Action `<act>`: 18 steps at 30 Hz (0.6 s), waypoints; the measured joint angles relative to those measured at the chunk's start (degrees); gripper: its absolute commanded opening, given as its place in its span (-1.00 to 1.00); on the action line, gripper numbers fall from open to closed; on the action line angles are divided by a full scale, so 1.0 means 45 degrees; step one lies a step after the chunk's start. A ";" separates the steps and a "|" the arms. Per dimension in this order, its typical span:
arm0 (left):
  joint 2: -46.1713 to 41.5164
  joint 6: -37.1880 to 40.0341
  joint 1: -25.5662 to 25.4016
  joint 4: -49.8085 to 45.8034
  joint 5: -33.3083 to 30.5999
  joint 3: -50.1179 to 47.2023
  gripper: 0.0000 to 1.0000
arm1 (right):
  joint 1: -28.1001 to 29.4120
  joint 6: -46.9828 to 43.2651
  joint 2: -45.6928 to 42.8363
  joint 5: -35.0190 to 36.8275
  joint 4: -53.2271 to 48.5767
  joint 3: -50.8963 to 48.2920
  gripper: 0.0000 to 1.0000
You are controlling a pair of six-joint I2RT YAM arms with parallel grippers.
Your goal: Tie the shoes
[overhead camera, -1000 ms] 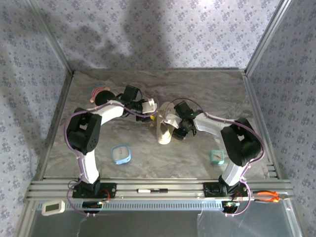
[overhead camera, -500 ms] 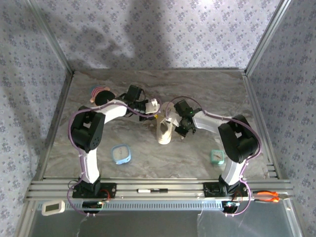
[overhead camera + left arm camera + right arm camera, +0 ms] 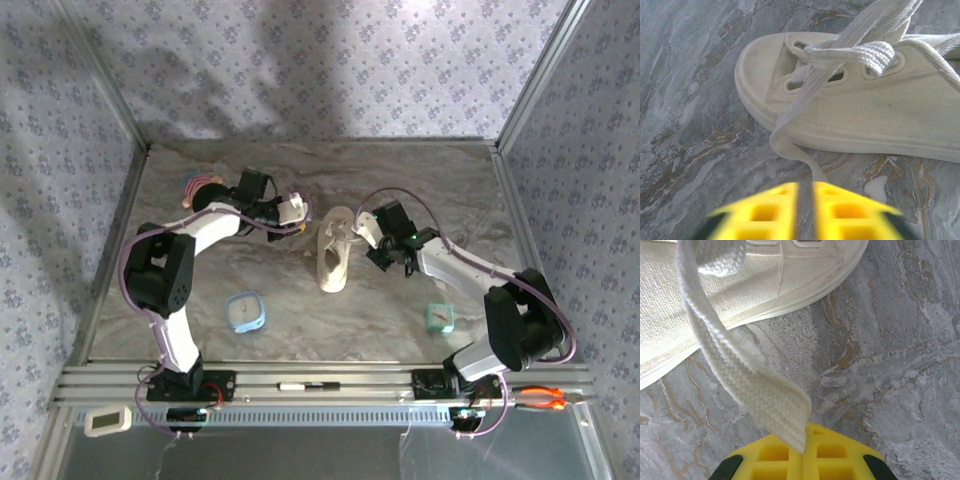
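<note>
While the shoe (image 3: 334, 262) lies near the middle of the table (image 3: 420, 180) in the top view, the left gripper (image 3: 296, 208) is seen at its 11 o'clock and the right gripper (image 3: 366, 228) at its 2 o'clock; the grippers' states are made plain by the wrist views; on the left, yellow pads (image 3: 840, 210) are slightly apart, not gripping the lace (image 3: 795, 102) drawn from the eyelets; on the right, the other lace (image 3: 745, 385) is pinched flat between closed pads (image 3: 835, 460); a blue clock (image 3: 245, 311) is seen at the shoe's 8 o'clock, a teal clock (image 3: 440, 317) at its 4 o'clock.
</note>
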 measured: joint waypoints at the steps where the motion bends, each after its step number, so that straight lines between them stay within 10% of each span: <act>1: -0.0034 0.0024 -0.0010 -0.0005 -0.0068 -0.0010 -0.11 | 0.0000 0.0049 0.0000 -0.0005 -0.0029 0.0000 -1.00; 15: 0.3653 0.0340 -0.1059 -0.1185 -0.0879 0.4061 0.01 | 0.0005 0.0520 0.0262 -0.0199 -0.0180 0.0044 -1.00; 18: 0.4061 0.0797 -0.1083 -0.2123 -0.0884 0.5047 -0.25 | 0.0005 0.0525 0.0359 -0.0199 -0.0262 0.0170 -1.00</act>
